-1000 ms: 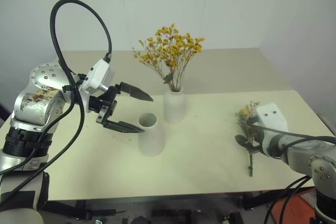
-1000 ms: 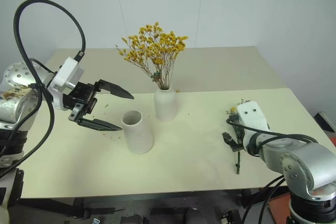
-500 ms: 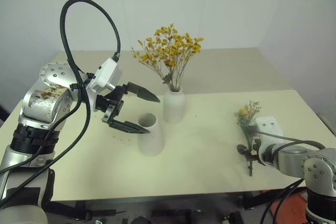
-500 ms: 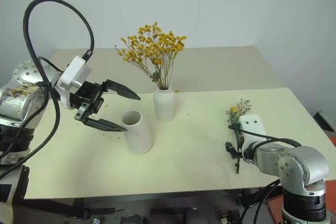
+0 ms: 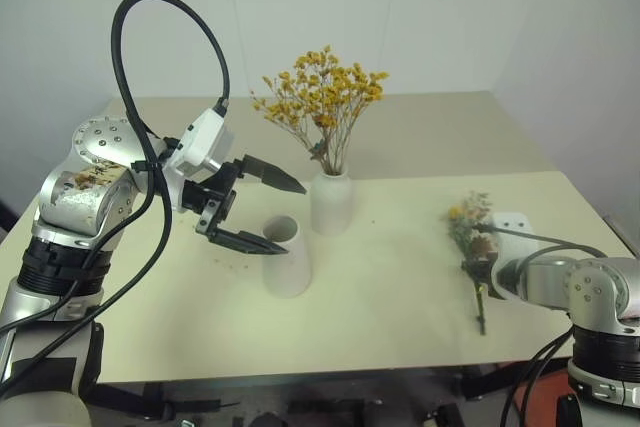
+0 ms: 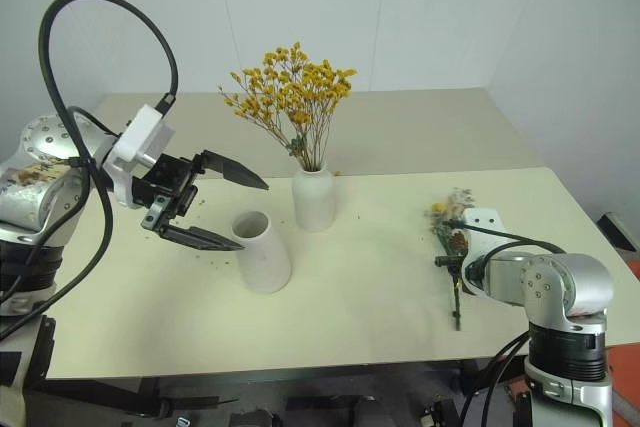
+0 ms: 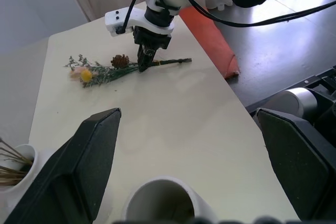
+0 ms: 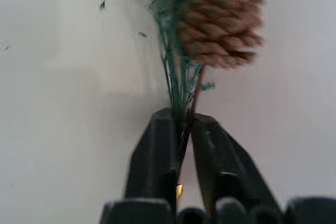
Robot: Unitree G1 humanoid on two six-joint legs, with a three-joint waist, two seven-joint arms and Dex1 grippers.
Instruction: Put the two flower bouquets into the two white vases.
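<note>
The bushy yellow bouquet (image 5: 325,97) stands in the bottle-shaped white vase (image 5: 331,205) at mid-table. Just in front and to its left is the cone-like white vase (image 5: 286,259), its mouth bare. My left gripper (image 5: 284,217) hangs open at that vase's mouth, one finger above it and one at its left side. The small grey-green bunch (image 5: 468,230), with a yellow ball and a brown cone (image 8: 220,22), lies near the table's right edge. My right gripper (image 7: 143,66) is shut on its stems (image 8: 181,98), fingertips down at the tabletop.
The cream table (image 5: 400,307) has free room between the vases and the small bunch. Its right edge lies close to my right arm, with an orange-red object (image 7: 210,35) on the floor beyond. Tiny flower crumbs (image 6: 210,252) lie left of the cone vase.
My right gripper has come down onto the small bunch and shut on its stems, and the bunch has shifted slightly. The left gripper stays open by the cone vase.
</note>
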